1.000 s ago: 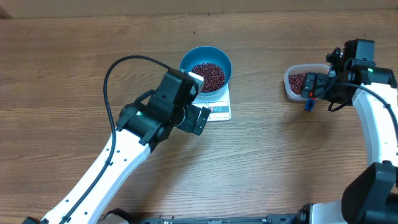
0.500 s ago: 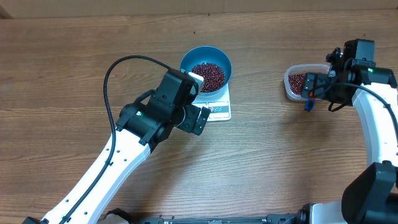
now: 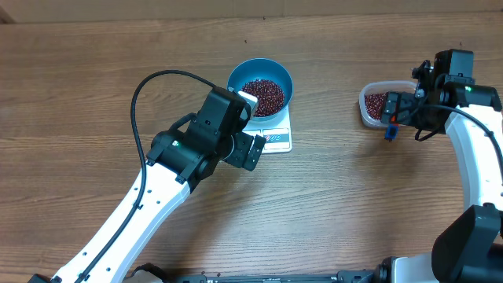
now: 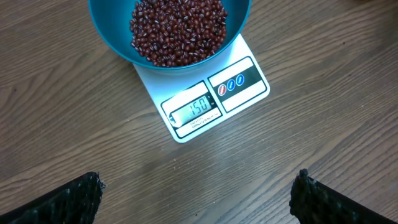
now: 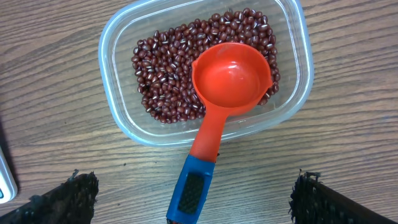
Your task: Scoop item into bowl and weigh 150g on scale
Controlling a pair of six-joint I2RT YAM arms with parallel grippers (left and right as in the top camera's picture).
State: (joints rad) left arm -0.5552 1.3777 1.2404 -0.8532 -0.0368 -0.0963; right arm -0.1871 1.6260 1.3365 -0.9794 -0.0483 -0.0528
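Observation:
A blue bowl (image 3: 260,86) (image 4: 118,37) full of dark red beans (image 3: 263,95) (image 4: 177,30) stands on the white scale (image 3: 277,138) (image 4: 205,99), whose display reads 150. My left gripper (image 4: 199,196) hovers open over bare wood just in front of the scale, nothing between its fingers. A clear tub (image 3: 369,104) (image 5: 121,124) at the right holds more beans (image 5: 165,87) and a red scoop (image 5: 231,74) whose blue handle (image 5: 194,193) sticks out over the rim. My right gripper (image 5: 196,199) is open above that handle, not touching it.
The left arm (image 3: 189,149) lies diagonally from the front left toward the scale. The right arm (image 3: 471,149) comes up the right edge. A single stray bean (image 3: 244,42) lies behind the bowl.

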